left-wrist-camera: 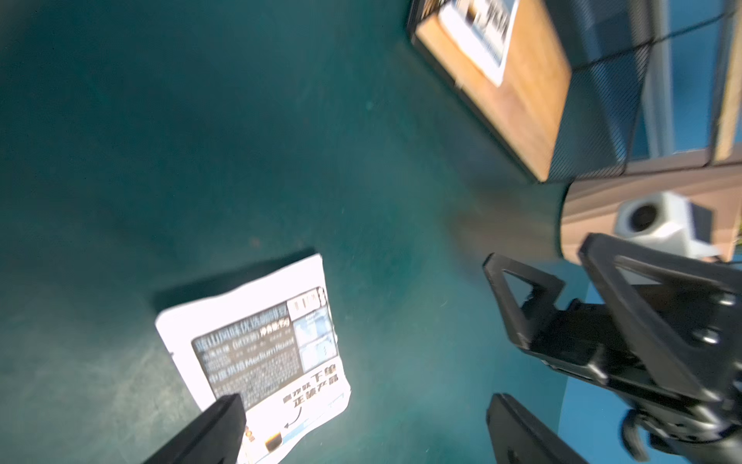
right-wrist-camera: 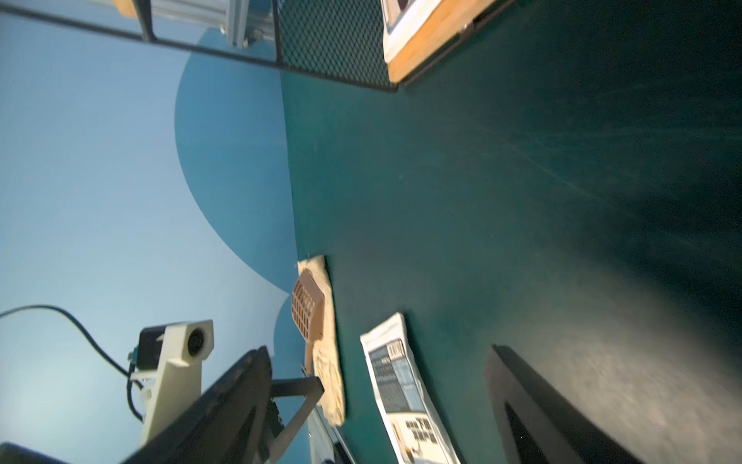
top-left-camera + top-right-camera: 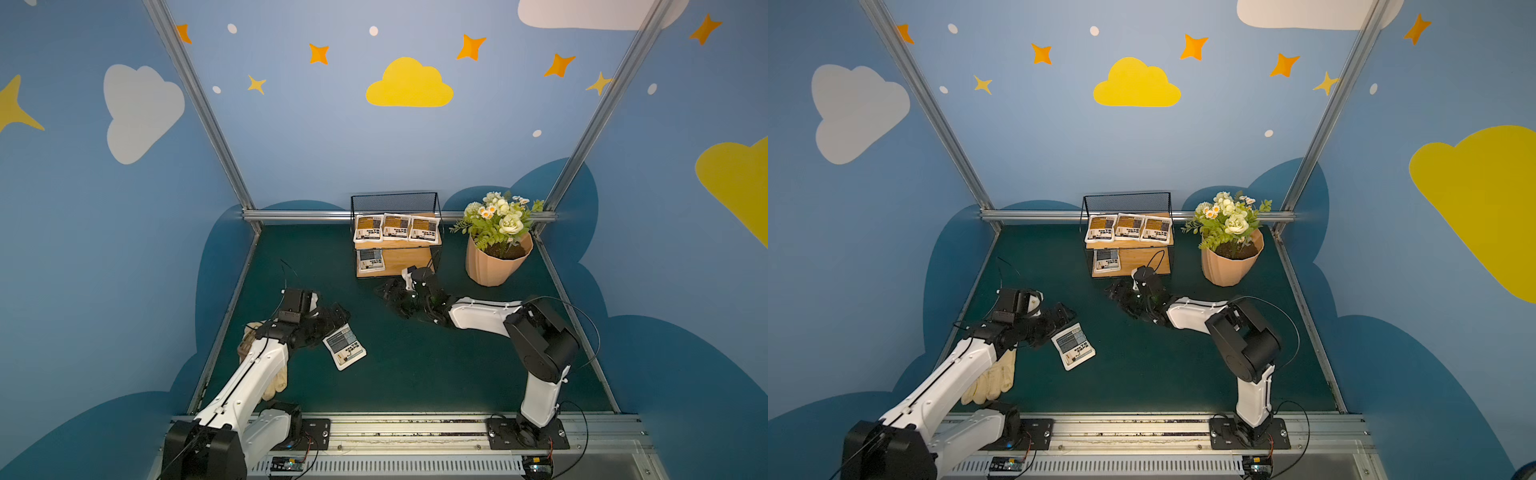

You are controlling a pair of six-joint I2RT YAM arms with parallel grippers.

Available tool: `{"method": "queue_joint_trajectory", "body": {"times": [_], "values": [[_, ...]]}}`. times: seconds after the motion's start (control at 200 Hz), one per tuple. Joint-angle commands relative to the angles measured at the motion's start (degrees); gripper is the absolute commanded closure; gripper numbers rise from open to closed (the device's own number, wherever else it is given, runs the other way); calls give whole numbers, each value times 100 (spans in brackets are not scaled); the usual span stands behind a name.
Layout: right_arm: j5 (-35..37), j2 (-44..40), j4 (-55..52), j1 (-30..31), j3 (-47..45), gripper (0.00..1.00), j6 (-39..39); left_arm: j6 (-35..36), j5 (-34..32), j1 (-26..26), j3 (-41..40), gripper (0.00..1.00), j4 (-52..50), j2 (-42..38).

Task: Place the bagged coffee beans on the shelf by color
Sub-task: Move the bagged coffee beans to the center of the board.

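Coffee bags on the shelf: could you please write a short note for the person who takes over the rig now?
Left gripper: open, close to the loose blue bag, which lies on the table; not gripped.
Right gripper: open, empty, low in front of the shelf.
Done: three orange bags on the top board, the other blue bag on the lower board.
To do: put the loose blue bag on the lower board beside the other.
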Motion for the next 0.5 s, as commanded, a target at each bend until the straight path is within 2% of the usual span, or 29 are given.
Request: {"method": "queue_joint_trajectory", "body": {"times": [0.0, 0.13, 0.24, 0.491], "values": [[-561, -398, -840, -144, -372, 12, -717, -439, -440, -323, -204, 0, -147, -203], [-727, -762, -1214, -236, -624, 12, -979, -931, -1035, -897, -459, 0, -343, -449], [-800, -971, -1372, -291, -778, 12, -1091, -1219, -1398, -1187, -639, 0, -357, -490], [-1090, -1100, -1478, -437, -995, 12, -1087, -1467, -1377, -1442, -950, 0, 569, 240]]}}
